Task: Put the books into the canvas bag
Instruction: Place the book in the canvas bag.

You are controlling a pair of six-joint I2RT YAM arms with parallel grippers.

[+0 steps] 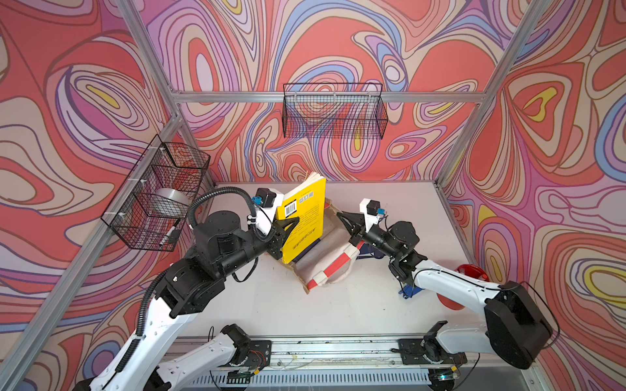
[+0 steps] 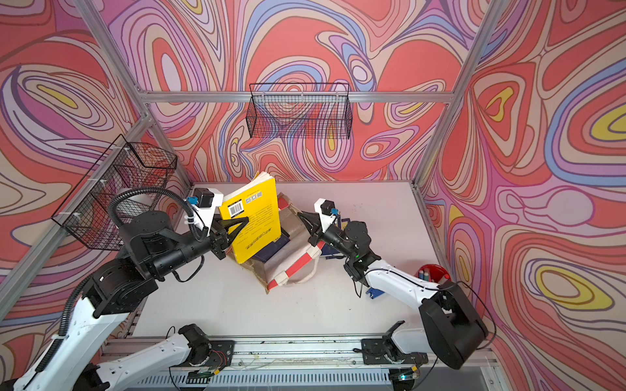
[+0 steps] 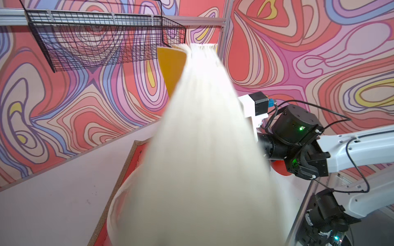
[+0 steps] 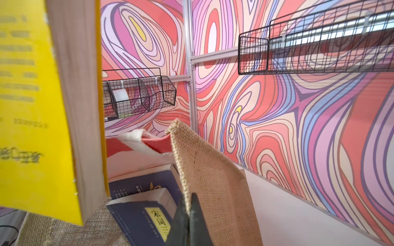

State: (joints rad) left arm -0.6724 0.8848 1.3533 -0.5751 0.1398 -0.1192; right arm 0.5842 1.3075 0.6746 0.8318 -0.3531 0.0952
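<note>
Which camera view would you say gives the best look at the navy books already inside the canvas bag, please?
The right wrist view: two navy books lie in the canvas bag, one yellow title label readable. In both top views the held yellow book covers most of them, leaving a navy sliver. The left wrist view shows none, only blurred pages.
</note>
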